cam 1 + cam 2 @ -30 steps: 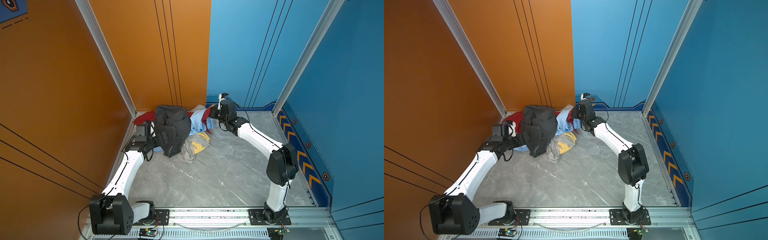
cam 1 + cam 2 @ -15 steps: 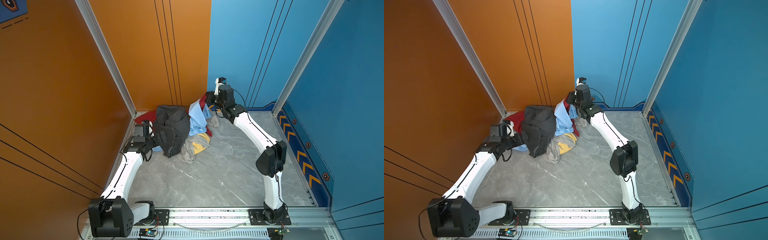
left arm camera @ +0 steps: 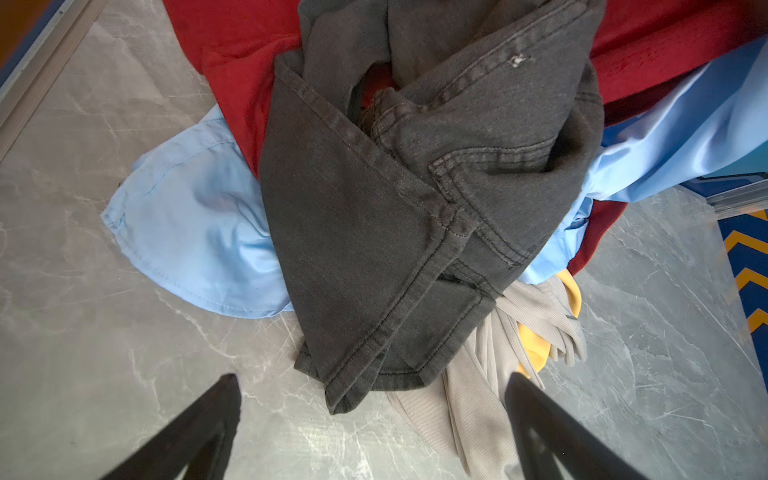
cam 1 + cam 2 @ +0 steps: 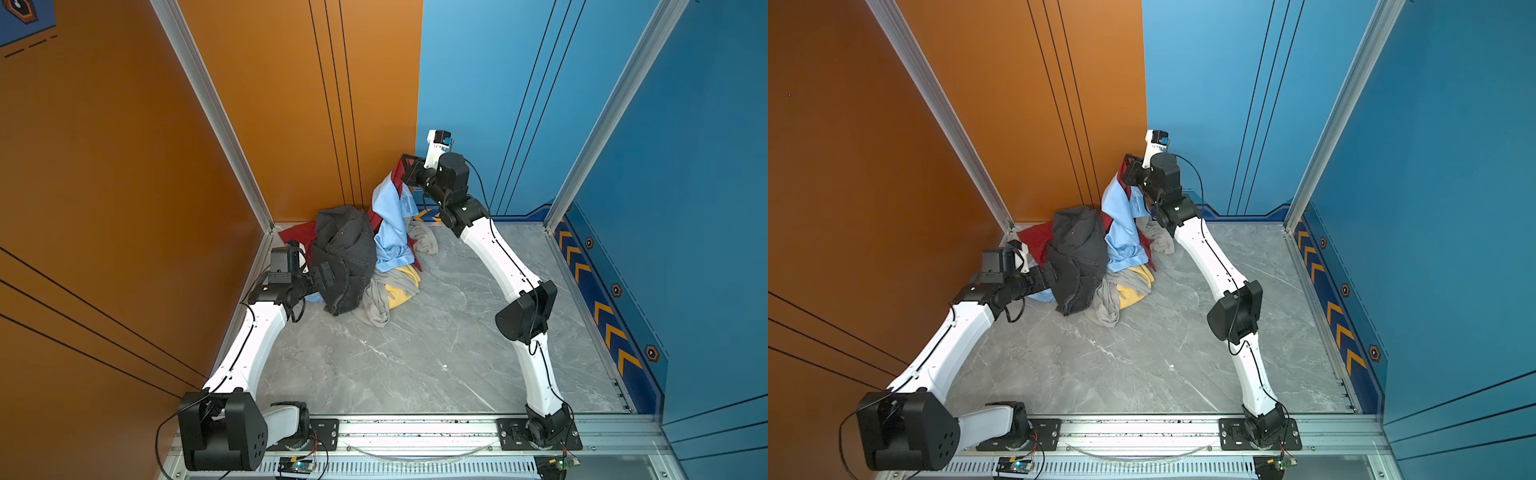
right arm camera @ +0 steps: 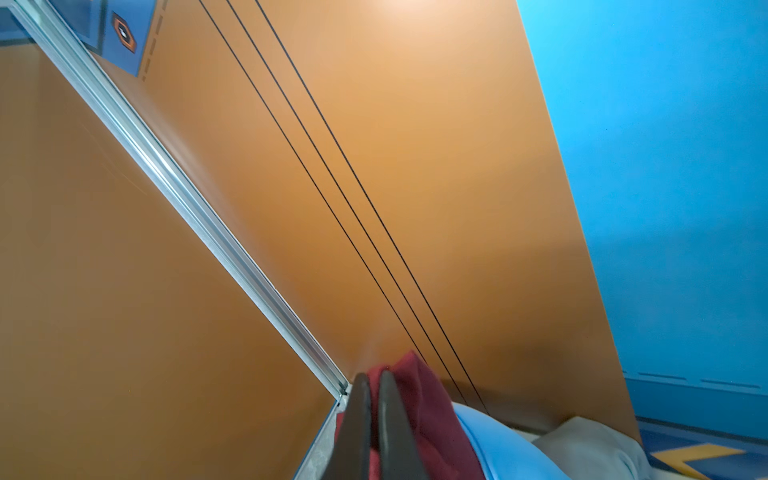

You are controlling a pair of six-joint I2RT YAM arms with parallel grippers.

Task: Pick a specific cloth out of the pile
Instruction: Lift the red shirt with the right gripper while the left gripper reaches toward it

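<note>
Orange panels (image 4: 104, 166) on the left and back, blue panels (image 4: 685, 166) on the back and right, aluminium posts at the corners. Grey marble-patterned desk (image 4: 415, 353) below, bare across its near half. Two white-and-black arms, the left arm (image 4: 249, 345) and the right arm (image 4: 498, 257), bolted to the front rail.

One pile (image 4: 357, 266) in the far left corner, five garments counted: dark grey jeans (image 4: 345, 257) on top, light blue shirt (image 4: 388, 224), the cloth (image 4: 297, 237) in dark red, beige-grey garment (image 4: 374, 307), yellow garment (image 4: 399, 293) lowest at the front.

Cloth partly under the jeans against the corner, one end raised well above the heap in the right gripper (image 4: 405, 168), blue shirt draped over the raised part. In the right wrist view, fingers pressed together on red fabric (image 5: 419, 399).

Left gripper (image 3: 374, 382) low at the jeans' near edge, fingers spread wide, nothing between them.

Yellow chevrons (image 4: 602, 311) and small hexagon emblems (image 4: 616, 289) along the blue skirting; print on them too small to read.
</note>
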